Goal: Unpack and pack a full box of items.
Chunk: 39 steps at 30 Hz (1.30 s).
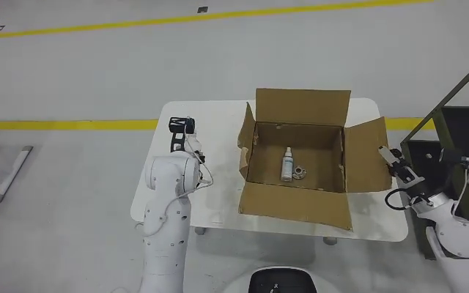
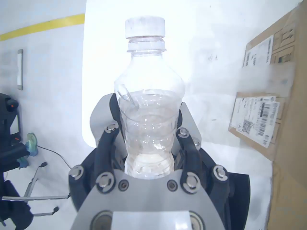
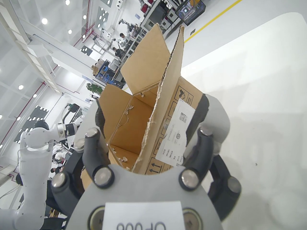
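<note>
The table (image 1: 220, 192) lies beneath both grippers. The open box (image 1: 293, 203) sits between them, with its labelled wall just beside the left gripper (image 2: 149, 111) and one side flap reaching out under the right gripper (image 3: 153, 114).

The left gripper is clamped on a clear bottle (image 2: 146, 72), gripping it low on the ribbed waist. The capped neck points away from the wrist, and the bottle is outside the box, over bare table. The left arm is folded close, with the wrist held out over the table's far-left part.

Inside the box, well apart from either gripper, a small spray bottle (image 1: 286, 164) lies flat with a little ring-shaped item (image 1: 300, 174) just beside it.

The right gripper is spread wide, with the ragged flap edge running between its fingers (image 3: 206, 111). I cannot see any contact with the cardboard.

The low grip leaves most of the part-filled bottle unsupported, so a quick swing could tip it or let it slide, and a harder squeeze might buckle the thin plastic. Moving toward the box, the bottle could clip the near flap. If the right gripper closes on the flap, it could tear the frayed cardboard or drag the box.
</note>
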### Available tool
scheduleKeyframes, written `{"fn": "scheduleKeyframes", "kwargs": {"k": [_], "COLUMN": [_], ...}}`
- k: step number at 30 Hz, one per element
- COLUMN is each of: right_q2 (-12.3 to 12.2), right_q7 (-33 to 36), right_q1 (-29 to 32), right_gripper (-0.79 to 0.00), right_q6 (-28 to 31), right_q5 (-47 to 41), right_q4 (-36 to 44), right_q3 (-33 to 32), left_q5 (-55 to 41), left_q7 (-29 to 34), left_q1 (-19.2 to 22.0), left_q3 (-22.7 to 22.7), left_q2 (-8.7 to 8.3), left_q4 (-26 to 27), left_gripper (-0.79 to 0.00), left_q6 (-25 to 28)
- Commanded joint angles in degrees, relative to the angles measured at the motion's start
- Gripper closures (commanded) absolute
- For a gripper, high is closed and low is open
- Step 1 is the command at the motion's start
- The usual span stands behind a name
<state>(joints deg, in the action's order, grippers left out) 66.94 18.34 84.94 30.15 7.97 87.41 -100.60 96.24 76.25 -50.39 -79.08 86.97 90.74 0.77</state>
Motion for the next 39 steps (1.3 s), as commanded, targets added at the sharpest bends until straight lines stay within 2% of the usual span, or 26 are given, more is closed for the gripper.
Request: {"fn": "scheduleKeyframes", "kwargs": {"k": [1, 11, 26, 28, 30, 31, 35, 39], "right_q2": [0.01, -0.01, -0.05, -0.07, -0.1, -0.11, -0.15, -0.19], "right_q7": [-0.72, -2.13, -2.68, -2.74, -2.85, -2.88, -3.03, -3.0], "right_q1": [0.1, 1.08, 1.69, 1.75, 1.8, 1.84, 1.92, 1.9], "right_gripper": [-0.785, -0.785, -0.785, -0.785, -0.785, -0.785, -0.785, -0.785], "right_q6": [-0.23, -0.57, -0.53, -0.53, -0.64, -0.7, -0.93, -1.05], "right_q5": [0.32, 1.07, 1.5, 1.65, 1.96, 2.08, 2.27, 2.44], "right_q4": [0.17, 0.4, 0.33, 0.31, 0.32, 0.36, 0.59, 0.74], "right_q3": [0.0, 0.1, 0.62, 0.62, 0.56, 0.56, 0.49, 0.48], "left_q5": [0.99, 1.09, -1.43, -2.3, -2.54, -2.78, -3.29, -3.52], "left_q7": [-1.01, -2.95, -4.43, -4.36, -4.34, -4.3, -3.79, -2.96], "left_q1": [-0.99, -2.63, 0.47, 0.98, 1.48, 1.66, 2.37, 2.46], "left_q3": [1.12, 5.38, 8.96, 9.08, 9.31, 9.45, 9.76, 9.82], "left_q2": [-0.01, 0.45, 1.67, 1.85, 1.98, 2.05, 2.23, 2.34], "left_q4": [-3.01, -13.31, -23.34, -24.33, -25.18, -25.53, -25.82, -23.6], "left_gripper": [0.0, 0.0, 0.0, -0.249, -0.674, -0.785, -0.785, -0.785], "left_q6": [0.67, 1.4, -2.52, -3.24, -3.75, -3.75, -4.0, -4.84]}}
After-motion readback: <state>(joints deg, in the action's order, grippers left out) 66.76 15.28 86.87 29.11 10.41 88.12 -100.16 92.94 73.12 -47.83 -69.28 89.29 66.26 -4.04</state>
